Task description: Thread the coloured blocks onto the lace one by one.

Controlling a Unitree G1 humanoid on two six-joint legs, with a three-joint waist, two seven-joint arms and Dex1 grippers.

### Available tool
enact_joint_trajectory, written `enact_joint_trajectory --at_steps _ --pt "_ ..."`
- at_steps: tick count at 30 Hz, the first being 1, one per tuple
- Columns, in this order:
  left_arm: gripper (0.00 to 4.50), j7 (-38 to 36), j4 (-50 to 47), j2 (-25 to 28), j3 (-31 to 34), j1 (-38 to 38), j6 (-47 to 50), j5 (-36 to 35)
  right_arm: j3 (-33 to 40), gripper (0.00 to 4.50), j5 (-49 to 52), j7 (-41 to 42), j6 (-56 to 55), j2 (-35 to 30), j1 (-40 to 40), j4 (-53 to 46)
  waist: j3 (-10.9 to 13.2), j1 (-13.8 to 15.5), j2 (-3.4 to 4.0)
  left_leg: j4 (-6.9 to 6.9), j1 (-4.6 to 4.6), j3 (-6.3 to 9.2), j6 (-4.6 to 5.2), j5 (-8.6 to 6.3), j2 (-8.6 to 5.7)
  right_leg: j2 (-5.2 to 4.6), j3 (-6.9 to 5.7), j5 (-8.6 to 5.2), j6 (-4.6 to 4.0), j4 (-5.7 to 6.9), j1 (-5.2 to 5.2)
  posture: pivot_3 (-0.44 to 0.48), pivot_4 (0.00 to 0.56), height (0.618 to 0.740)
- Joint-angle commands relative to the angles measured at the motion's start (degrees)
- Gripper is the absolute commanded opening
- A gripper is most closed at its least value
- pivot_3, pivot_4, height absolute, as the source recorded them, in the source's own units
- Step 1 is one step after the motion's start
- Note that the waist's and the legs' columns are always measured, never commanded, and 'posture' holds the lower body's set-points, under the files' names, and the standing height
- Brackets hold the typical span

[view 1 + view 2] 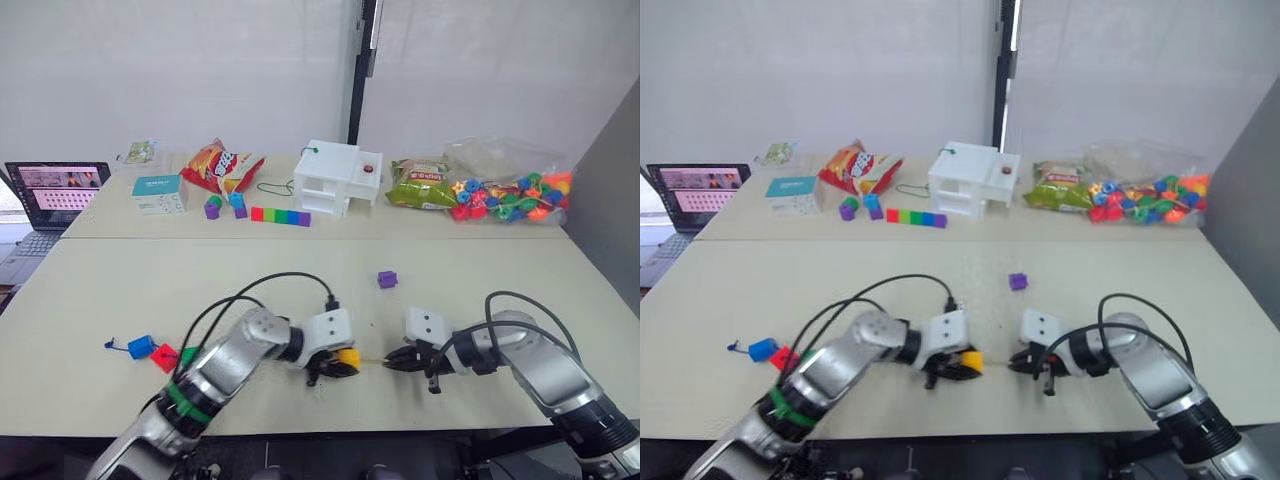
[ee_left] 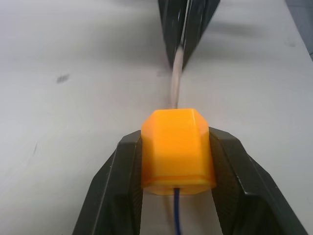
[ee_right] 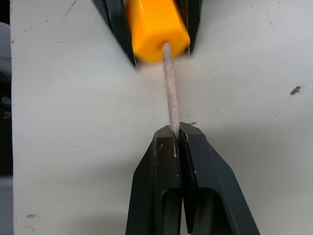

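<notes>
Near the desk's (image 1: pixel 300 290) front edge, the orange block (image 2: pixel 177 149) is clamped in the left claw (image 1: pixel 333 366), with the lace (image 2: pixel 176 215) trailing from its back. Its stiff pale tip (image 3: pixel 169 88) juts from the hole and is pinched by the closed right claw (image 3: pixel 178 142), so the tip's long axis runs claw to claw. Blue (image 1: pixel 141 347) and red (image 1: pixel 164 357) cubes lie already threaded far left; purple (image 1: pixel 387 279) waits apart. Smooth, faceted plastic is seen.

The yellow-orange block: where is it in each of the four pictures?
Left eye view: yellow-orange block, low centre, at the left gripper.
Right eye view: low centre.
Left wrist view: centre, clamped between the fingers.
Right wrist view: top.
Shared landmark: the lace, its pale tip leaving the block.
</notes>
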State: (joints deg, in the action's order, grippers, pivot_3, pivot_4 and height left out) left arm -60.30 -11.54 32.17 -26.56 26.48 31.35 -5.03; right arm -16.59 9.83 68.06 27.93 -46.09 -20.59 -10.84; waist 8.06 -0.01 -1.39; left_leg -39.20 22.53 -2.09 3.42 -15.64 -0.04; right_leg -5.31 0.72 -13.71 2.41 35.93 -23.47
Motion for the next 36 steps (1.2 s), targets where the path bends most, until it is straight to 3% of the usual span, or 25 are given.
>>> enact_joint_trajectory --at_steps 1,5,8,14,15,16,20,25,29,31,36 --pt "1.32 -5.89 -3.36 12.59 8.87 -7.75 -4.24 -2.60 0.81 0.00 0.50 0.33 0.23 -0.73 -0.58 -2.61 0.01 -0.41 0.00 0.03 0.00 -0.01 0.00 0.00 0.02 0.00 0.03 -0.02 -0.03 0.01 -0.06 0.000 0.150 0.740" --pt "1.32 -8.55 1.89 22.32 15.44 -14.73 -12.22 -3.15 0.79 0.00 0.76 0.39 0.51 -1.01 -0.56 -3.24 0.04 -0.70 0.08 0.26 -0.21 -0.02 -0.05 0.01 0.08 -0.20 -0.01 -0.06 -0.16 0.04 -0.05 0.000 0.150 0.740" --pt "1.32 -7.94 13.67 30.10 19.68 -19.04 -23.48 1.36 0.63 0.00 1.05 0.44 0.92 -0.96 -0.80 -3.80 0.05 -0.79 0.11 0.27 -0.30 -0.02 -0.06 0.01 0.09 -0.30 -0.05 -0.07 -0.16 0.04 0.02 0.000 0.150 0.740" --pt "1.32 -7.12 18.36 32.40 22.66 -21.21 -30.26 0.78 0.26 0.00 1.02 0.54 0.83 -0.58 -1.26 -3.54 0.05 -0.88 0.66 0.46 -0.55 -0.19 -0.10 0.00 0.21 -0.69 -0.16 -0.14 -0.35 0.16 0.03 0.000 0.150 0.740" --pt "1.82 -7.45 18.66 32.52 22.88 -21.42 -30.58 0.63 0.21 0.00 1.03 0.58 0.81 -0.53 -1.31 -3.51 0.05 -0.80 0.67 0.46 -0.53 -0.20 -0.10 0.00 0.21 -0.69 -0.19 -0.14 -0.35 0.18 0.01 0.000 0.150 0.740" --pt "2.36 -7.57 18.75 32.08 23.40 -21.49 -31.01 -0.13 0.11 0.00 1.02 0.60 0.84 -0.40 -1.46 -3.44 0.05 -0.80 0.67 0.46 -0.50 -0.22 -0.10 0.00 0.20 -0.63 -0.23 -0.14 -0.35 0.18 0.00 0.000 0.150 0.740" --pt "3.59 -8.87 15.50 30.28 25.19 -20.86 -28.65 -4.30 -0.07 0.00 1.26 0.79 1.01 -0.16 -1.67 -3.42 0.05 -0.81 0.67 0.44 -0.45 -0.27 -0.10 0.00 0.20 -0.31 -0.22 -0.14 -0.34 0.18 -0.03 0.000 0.150 0.740" --pt "3.59 -10.67 3.88 26.77 26.97 -17.69 -15.79 -15.25 -0.58 0.00 1.31 0.87 1.42 0.31 -1.83 -3.70 0.09 -0.49 0.60 0.25 0.15 -0.32 -0.10 0.01 0.07 -0.27 -0.20 -0.06 -0.21 0.28 -0.57 0.000 0.150 0.740" --pt "3.59 -7.64 -6.88 19.72 24.78 -12.76 -3.46 -24.84 -1.91 0.00 1.20 0.82 2.47 2.38 -3.92 -3.31 0.13 0.16 0.54 -0.20 0.71 -0.20 -0.12 0.03 0.05 -0.16 -0.21 0.07 -0.02 0.30 -0.84 0.000 0.150 0.740" --pt "3.59 -5.97 -9.41 16.93 22.67 -11.47 -0.91 -25.34 -2.49 0.00 1.07 0.85 2.75 3.04 -4.80 -3.07 0.13 0.22 0.53 -0.47 0.72 -0.20 -0.02 -0.04 0.05 -0.13 -0.18 0.11 0.04 0.31 -0.72 0.000 0.150 0.740" --pt "3.59 0.32 -4.76 5.19 10.64 -6.33 -4.63 -15.45 -3.56 0.00 1.08 0.76 3.46 4.96 -7.31 -2.31 0.13 0.74 0.53 -0.63 0.72 -0.22 0.03 -0.06 -0.07 -0.06 -0.10 0.14 0.11 0.27 -0.64 0.000 0.150 0.740"
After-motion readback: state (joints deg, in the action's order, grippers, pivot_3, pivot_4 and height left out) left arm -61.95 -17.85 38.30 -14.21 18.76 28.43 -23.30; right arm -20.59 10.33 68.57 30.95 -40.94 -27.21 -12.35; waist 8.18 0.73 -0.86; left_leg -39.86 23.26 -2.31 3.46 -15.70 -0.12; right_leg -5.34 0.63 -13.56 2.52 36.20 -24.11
